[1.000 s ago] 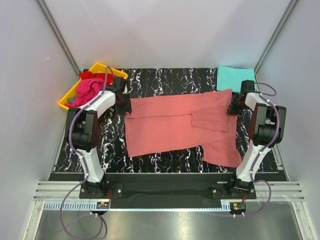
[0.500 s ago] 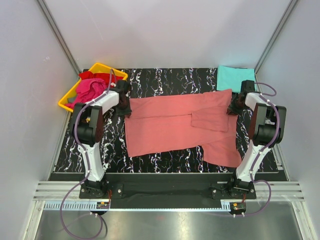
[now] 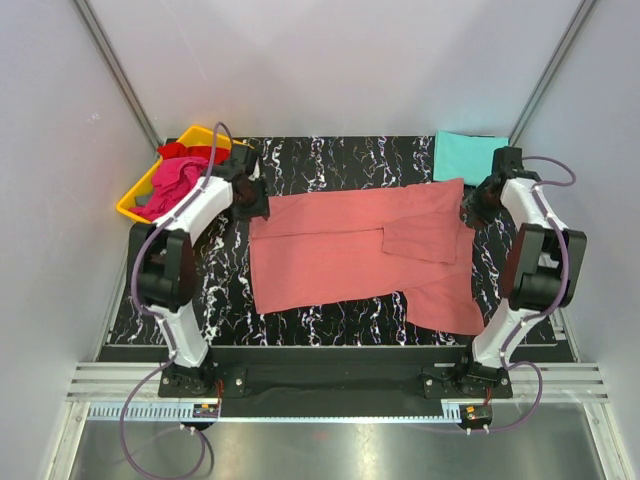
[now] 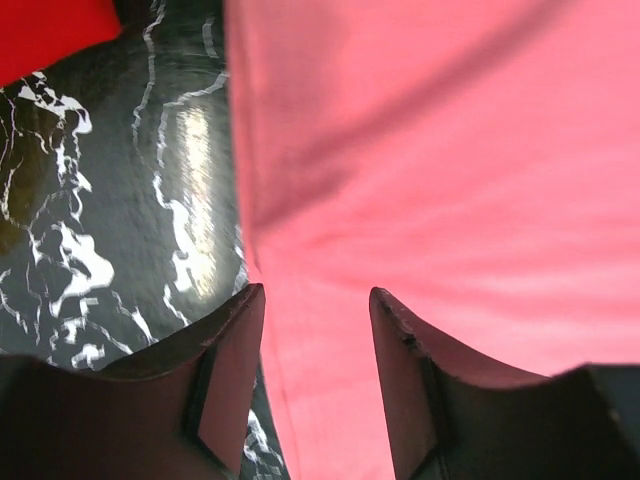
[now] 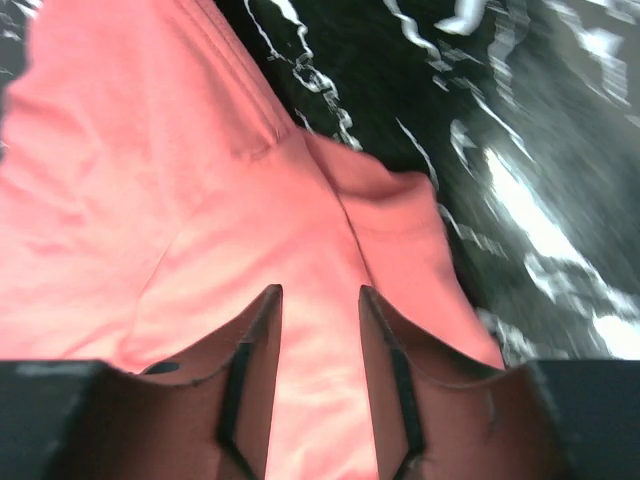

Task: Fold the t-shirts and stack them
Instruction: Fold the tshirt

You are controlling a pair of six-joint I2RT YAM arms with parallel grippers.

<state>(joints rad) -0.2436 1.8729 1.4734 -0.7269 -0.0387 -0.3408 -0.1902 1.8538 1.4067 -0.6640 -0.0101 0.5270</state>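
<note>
— Along the near edge of the table [image 3: 330, 160], toward its right corner, one loose flap of the salmon-pink shirt [image 3: 340, 255] sticks out past the rest. Trouble?

— Likely. That cloth is thin, limp and softly creased, so I judge any fold carried toward the flap could land lopsided.

— And the pincers, farther back?

— Left pincer [image 4: 317, 300] sits over the shirt's far-left corner, its dark curved fingers a narrow gap apart, hem beneath, gripping nothing. Right pincer [image 5: 320, 295] is over the far-right corner, gap narrower, above a stitched seam, also empty.

— So what fails?

— If they close shallow, they may catch one layer only, or skid on the glossy marbled tabletop. One side biting before the other would skew the shirt.

— Beyond them?

— At the far right corner lies the turquoise shirt [image 3: 468, 157], a flat neat rectangle, near the right arm; a wide swing could ruffle it. At the far left corner, the rigid yellow tray [image 3: 127, 207] holds the crumpled magenta shirt [image 3: 170, 180] and red shirt [image 3: 185, 151].
</note>
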